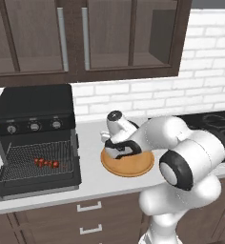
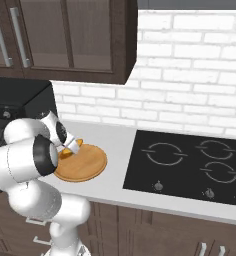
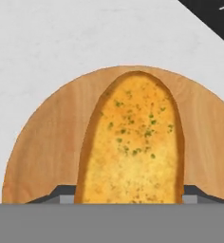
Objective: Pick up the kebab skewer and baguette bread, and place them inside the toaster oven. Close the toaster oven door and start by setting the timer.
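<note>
Landmark: the round wooden plate [image 1: 128,164] on the counter [image 1: 93,143], taken as the reference for all places below.

Baguette [image 3: 133,142]: laid on the plate, across its middle. In the hand view it is seen as a golden loaf flecked with green, rounded at the far end.

Gripper [image 3: 130,195]: lowered onto the plate, directly over the baguette. A finger tip [image 3: 61,193] is seen at each flank of the loaf, close against its sides. The jaws are held about a loaf's width apart; a pinch on the baguette is judged likely, but firm contact cannot be told.

Key relation: the baguette's long axis is run away from the hand, straight up the hand view, and is crossed at right angles by the line between the finger tips. The near end of the loaf is straddled, not its middle.

Skewer [image 1: 46,163]: already laid on the wire rack inside the oven.

Oven [image 1: 33,138]: set left of the plate, well apart from it.

Oven door [image 1: 38,183]: dropped open, flat toward the counter edge.

Step judged in hand: the baguette is being grasped.

Next move, as judged: a lift clear of the plate, then a carry leftward to the rack beside the skewer.

Risk: with the grip near one end, the loaf may be tipped on lifting.
</note>
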